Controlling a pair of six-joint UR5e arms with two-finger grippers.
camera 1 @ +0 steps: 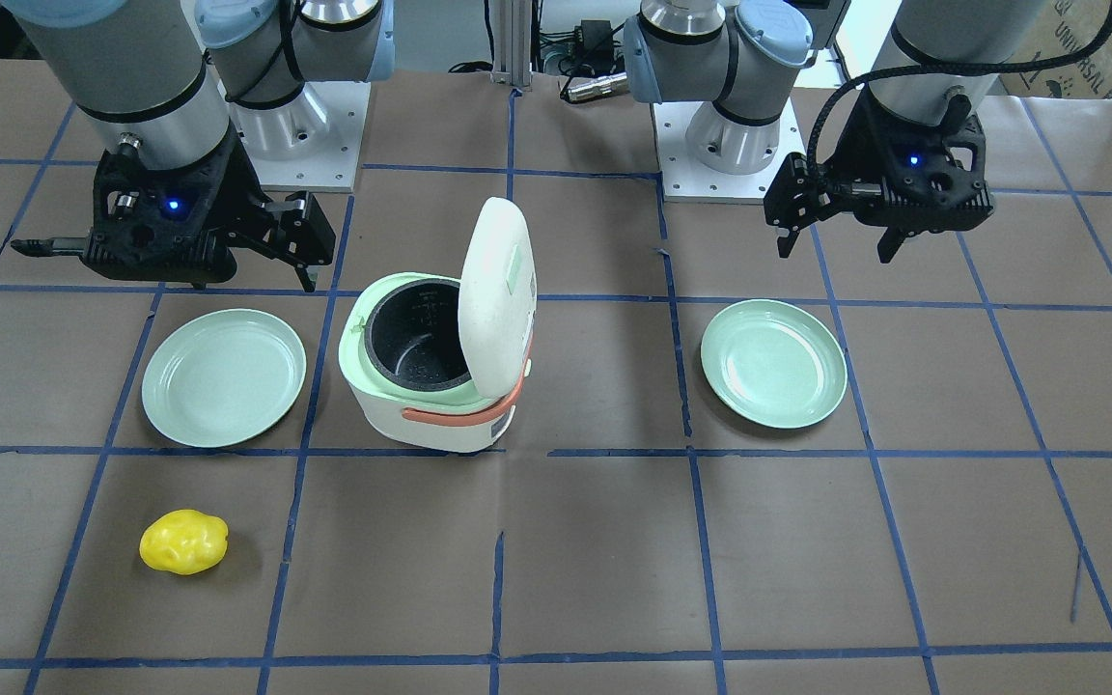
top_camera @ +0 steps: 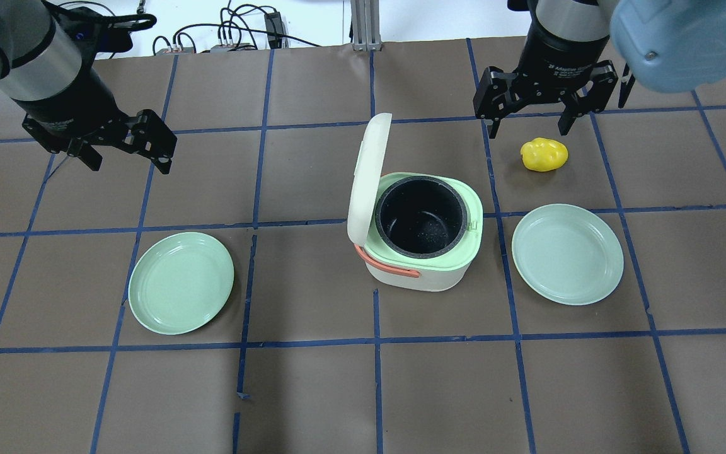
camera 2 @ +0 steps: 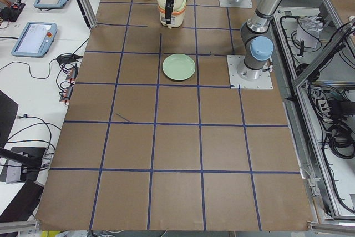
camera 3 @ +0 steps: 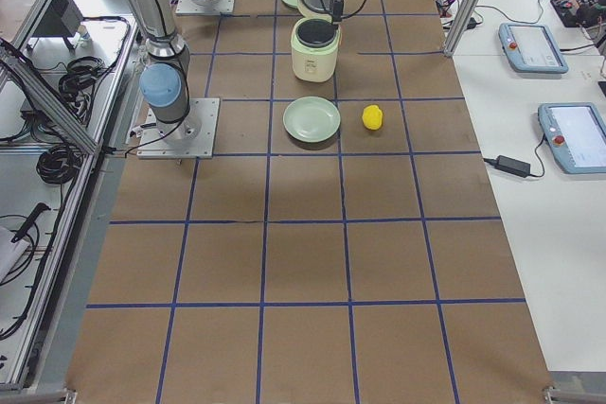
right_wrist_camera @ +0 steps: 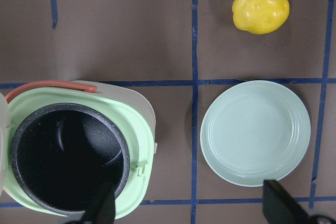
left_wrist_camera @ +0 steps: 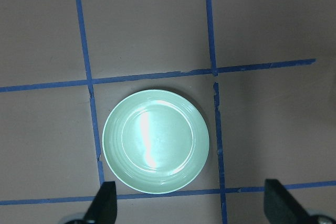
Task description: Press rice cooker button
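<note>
Left gripper (top_camera: 131,164): hangs high on the robot's side of the left plate (top_camera: 180,282). Fingers (left_wrist_camera: 105,203) are spread wide and hold nothing. It is well apart from the cooker.
Right gripper (top_camera: 530,130): also high, with fingers (right_wrist_camera: 102,205) released and empty. Its wrist view looks down on the cooker's right rim and the right plate (top_camera: 568,253).
Counter (top_camera: 312,391): brown paper with a blue tape grid, and the cooker stands between the two plates, nearer the right one.
Rice cooker (top_camera: 423,277): upright at centre. The lid (top_camera: 368,176) is already up on its left-side hinge, the black inner pot (top_camera: 421,217) is bare, and the coral handle (top_camera: 388,265) is folded down around the hinge side.
Likely button: a small tab (top_camera: 473,222) on the mint rim's right edge, opposite the hinge. It cannot be told whether the walls carry another button.
Step in hand: with the lid up, the release looks either done or due again. Neither gripper is on approach.
How to do it well: use the right gripper, which is the closer one. Clench the fingers into one blunt tip and descend straight onto the tab, staying clear of the pot's edge and the raised lid.
Risk: the cooker looks light, so a sideways push could slide or tip it. Pressing downward avoids that.
Yellow lump (top_camera: 544,154): on the far right, beyond the right plate and out of the path.
</note>
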